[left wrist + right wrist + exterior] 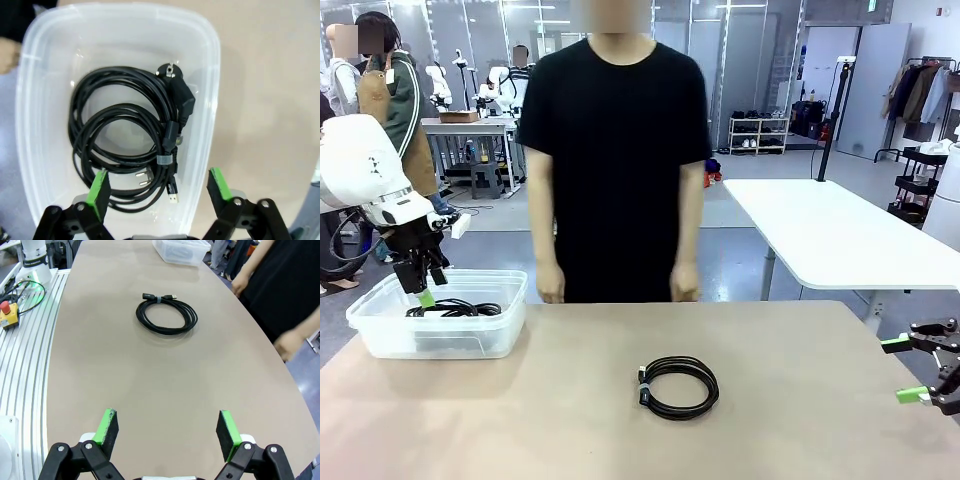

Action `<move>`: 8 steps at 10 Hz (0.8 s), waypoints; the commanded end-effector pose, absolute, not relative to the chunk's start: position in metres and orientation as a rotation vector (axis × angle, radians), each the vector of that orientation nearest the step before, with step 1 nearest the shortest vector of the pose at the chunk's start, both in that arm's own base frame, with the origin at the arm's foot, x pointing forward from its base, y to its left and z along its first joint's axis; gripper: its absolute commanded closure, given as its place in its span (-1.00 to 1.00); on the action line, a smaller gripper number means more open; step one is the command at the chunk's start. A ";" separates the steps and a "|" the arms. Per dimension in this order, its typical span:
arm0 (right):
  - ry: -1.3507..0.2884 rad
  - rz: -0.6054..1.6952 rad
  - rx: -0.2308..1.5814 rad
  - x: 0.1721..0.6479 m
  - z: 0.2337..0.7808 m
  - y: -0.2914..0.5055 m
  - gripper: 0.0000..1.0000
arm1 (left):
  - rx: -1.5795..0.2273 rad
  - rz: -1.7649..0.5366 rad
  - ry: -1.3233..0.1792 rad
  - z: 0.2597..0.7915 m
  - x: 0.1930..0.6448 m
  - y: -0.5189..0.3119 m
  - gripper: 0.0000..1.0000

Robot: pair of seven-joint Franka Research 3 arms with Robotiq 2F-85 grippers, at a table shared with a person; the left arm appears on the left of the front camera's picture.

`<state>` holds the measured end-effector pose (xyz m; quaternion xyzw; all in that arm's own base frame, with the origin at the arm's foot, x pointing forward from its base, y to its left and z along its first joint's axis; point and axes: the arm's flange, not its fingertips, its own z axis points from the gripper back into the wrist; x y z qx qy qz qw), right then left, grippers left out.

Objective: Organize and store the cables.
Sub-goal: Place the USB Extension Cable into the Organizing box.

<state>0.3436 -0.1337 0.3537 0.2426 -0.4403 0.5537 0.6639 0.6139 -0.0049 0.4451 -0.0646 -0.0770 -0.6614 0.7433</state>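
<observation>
One black coiled cable [678, 386] lies on the tan table near its middle; the right wrist view shows this cable [166, 315] far ahead of my right gripper. Black coiled cables [132, 135] with plug ends lie inside a clear plastic bin [35, 165] at the table's left. My left gripper [428, 292] hangs open just above the bin [380, 335], its green pads [98, 187] empty over the coils. At the table's right edge my right gripper [912, 368] stands open and empty, with the same spread in its own view [166, 432].
A person in a black shirt [615, 150] stands at the far side, hands [551, 287] hanging by the table edge. A metal rail [25, 370] with a red stop button [7, 307] runs along the table's near side. Bare tabletop [800, 400] lies between the cable and my right gripper.
</observation>
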 end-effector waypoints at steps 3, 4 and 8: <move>-0.825 1.312 0.512 0.376 0.385 -0.108 -1.00 | -0.275 -1.279 -0.289 0.469 0.532 0.029 -1.00; -0.782 1.330 0.513 0.381 0.389 -0.101 -1.00 | -0.325 -1.168 -0.331 0.473 0.506 0.033 -1.00; -0.676 1.311 0.467 0.388 0.394 -0.091 -1.00 | -0.494 -0.909 -0.517 0.484 0.426 0.021 -1.00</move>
